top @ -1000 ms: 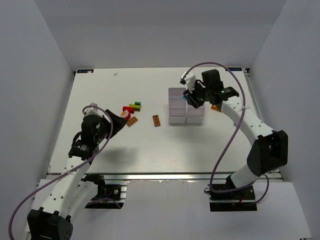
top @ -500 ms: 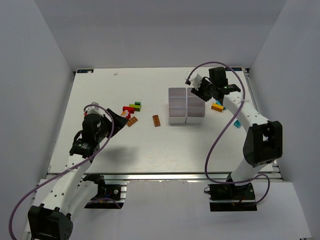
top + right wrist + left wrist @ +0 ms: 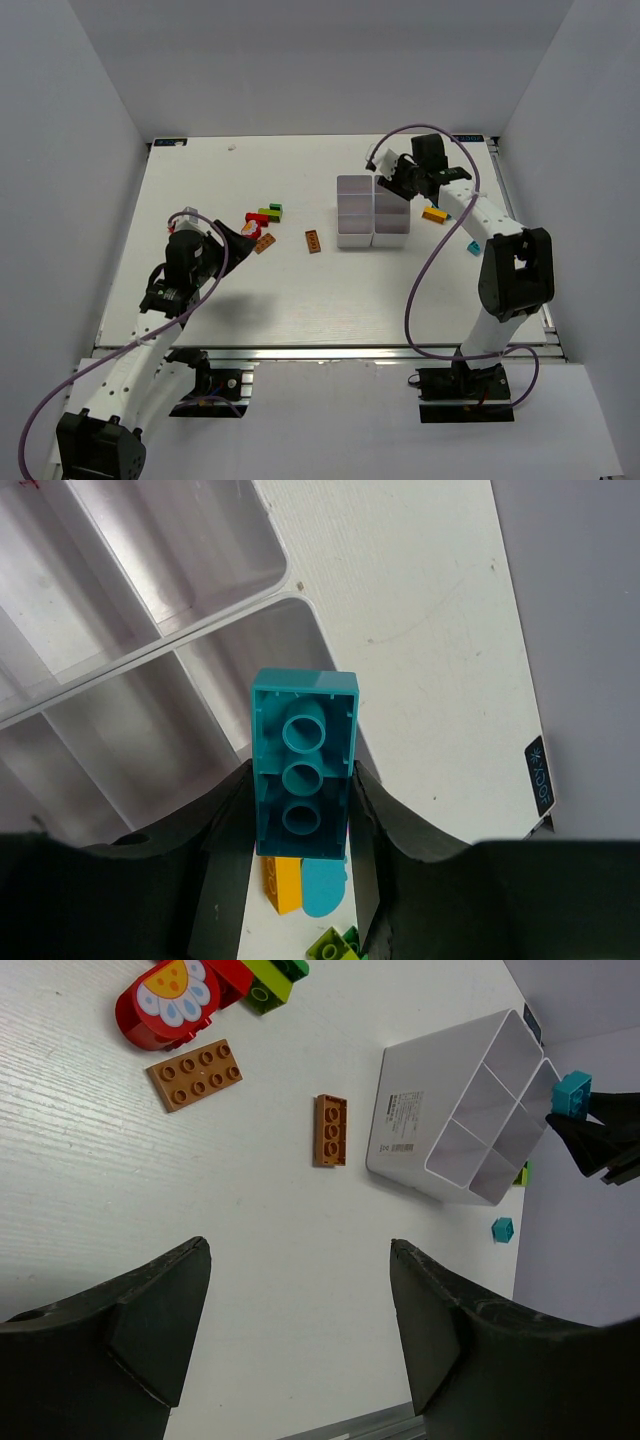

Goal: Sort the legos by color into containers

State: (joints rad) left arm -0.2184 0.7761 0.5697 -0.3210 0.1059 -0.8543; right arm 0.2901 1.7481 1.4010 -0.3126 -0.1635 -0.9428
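Note:
My right gripper [image 3: 386, 183] is shut on a teal-blue brick [image 3: 303, 770]. It holds the brick just above the outer rim of the far right compartment of the white six-compartment tray [image 3: 355, 241]. The tray also shows in the right wrist view [image 3: 150, 640]. My left gripper [image 3: 245, 240] is open and empty above bare table [image 3: 298, 1250], near a brown plate [image 3: 196, 1073]. A red flower piece [image 3: 175, 1000], a green brick [image 3: 265, 985] and a brown brick [image 3: 330, 1130] lie left of the tray [image 3: 400, 1130].
Right of the tray lie an orange-yellow brick [image 3: 282, 885], a teal round piece [image 3: 325, 890] and a green piece [image 3: 340, 945]. A small teal piece [image 3: 474, 247] lies nearer the right edge. White walls stand around the table.
The right arm has swung its wrist toward the far side, still holding the teal brick by the tray's far right part. The left arm has barely moved.

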